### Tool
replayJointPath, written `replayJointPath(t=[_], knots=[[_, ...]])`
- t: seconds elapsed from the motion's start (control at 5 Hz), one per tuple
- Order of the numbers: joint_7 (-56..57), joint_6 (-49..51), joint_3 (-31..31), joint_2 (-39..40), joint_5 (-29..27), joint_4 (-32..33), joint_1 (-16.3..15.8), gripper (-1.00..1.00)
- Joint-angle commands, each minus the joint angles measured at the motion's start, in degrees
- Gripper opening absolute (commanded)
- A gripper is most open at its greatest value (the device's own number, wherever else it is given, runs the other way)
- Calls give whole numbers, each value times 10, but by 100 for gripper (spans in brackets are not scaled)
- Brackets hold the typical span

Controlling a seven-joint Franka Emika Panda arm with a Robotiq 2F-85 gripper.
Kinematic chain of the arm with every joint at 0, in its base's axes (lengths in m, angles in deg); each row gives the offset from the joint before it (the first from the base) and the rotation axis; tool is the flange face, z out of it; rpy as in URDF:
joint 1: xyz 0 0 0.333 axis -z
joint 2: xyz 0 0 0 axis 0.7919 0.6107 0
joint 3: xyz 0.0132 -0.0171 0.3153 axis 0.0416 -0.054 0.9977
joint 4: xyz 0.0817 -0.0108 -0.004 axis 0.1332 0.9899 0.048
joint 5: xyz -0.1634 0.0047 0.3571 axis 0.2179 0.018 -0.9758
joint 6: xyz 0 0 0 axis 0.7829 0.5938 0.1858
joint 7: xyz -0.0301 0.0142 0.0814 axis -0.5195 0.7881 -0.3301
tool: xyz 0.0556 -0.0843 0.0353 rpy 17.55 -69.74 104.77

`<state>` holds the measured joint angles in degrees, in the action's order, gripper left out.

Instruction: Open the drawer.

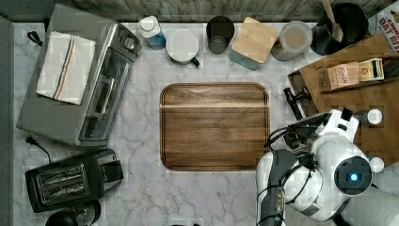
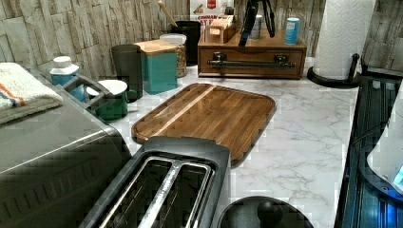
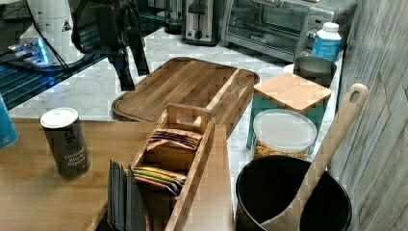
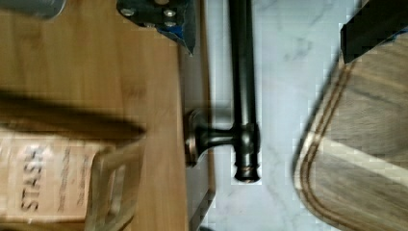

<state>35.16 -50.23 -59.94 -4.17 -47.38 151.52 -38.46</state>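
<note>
The drawer (image 2: 252, 72) is at the far end of the counter in the left view, its brown front flush under the wooden cabinet top (image 2: 266, 43). A long black bar handle (image 2: 251, 63) runs across the front. My gripper (image 2: 259, 28) hangs open just above the handle, fingers pointing down. In the wrist view the handle (image 4: 243, 72) lies between my two fingertips: one fingertip (image 4: 166, 14) is over the cabinet top, the other (image 4: 373, 24) over the marble. Neither touches the bar. The right view shows the gripper (image 3: 132, 72) beside the cutting board. The arm (image 1: 324, 155) covers part of the drawer front.
A rounded wooden cutting board (image 1: 214, 126) lies mid-counter, close to the handle. On the cabinet top stand a tea box (image 3: 175, 144), a pepper tin (image 3: 65, 142) and a blue can (image 2: 292, 29). A paper towel roll (image 2: 342, 38) stands beside the cabinet. Toaster oven (image 1: 94, 89) and toaster (image 1: 66, 183) sit opposite.
</note>
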Motion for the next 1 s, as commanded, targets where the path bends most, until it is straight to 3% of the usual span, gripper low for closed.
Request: replayJointPath(t=[0.2, 0.4, 0.6, 0.8, 1.0], knots=[[89, -33, 22, 77, -87, 13, 27, 100], [91, -91, 30, 82, -126, 47, 24, 100], [138, -127, 59, 117, -190, 42, 41, 100], [74, -77, 19, 123, -134, 30, -4, 100], [35, -5, 1, 132, -78, 6, -27, 100]])
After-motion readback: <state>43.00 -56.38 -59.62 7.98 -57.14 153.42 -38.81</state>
